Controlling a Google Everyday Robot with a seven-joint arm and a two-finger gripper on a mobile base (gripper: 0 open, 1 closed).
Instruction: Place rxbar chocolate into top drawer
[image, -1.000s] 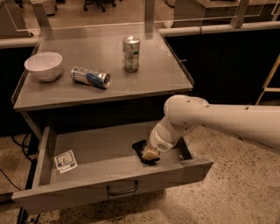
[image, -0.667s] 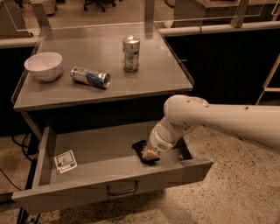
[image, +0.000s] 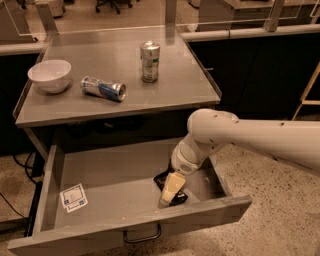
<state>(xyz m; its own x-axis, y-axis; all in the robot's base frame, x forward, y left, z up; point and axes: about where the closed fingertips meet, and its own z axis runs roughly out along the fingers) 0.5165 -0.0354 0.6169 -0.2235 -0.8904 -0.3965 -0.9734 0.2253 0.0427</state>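
Hovering inside top drawer (image: 150, 216), claw (image: 169, 192) near right front, rxbar chocolate (image: 161, 178) just beneath it, grip cannot be told

We find the gripper (image: 169, 192) low in the drawer (image: 115, 185), covering the middle of the bar (image: 161, 178); only dark ends show, and we cannot tell if they touch. The arm (image: 260, 137) runs off the right edge. The drawer's front left corner is cut off below. Print on the sticker (image: 73, 197) is too small to read.
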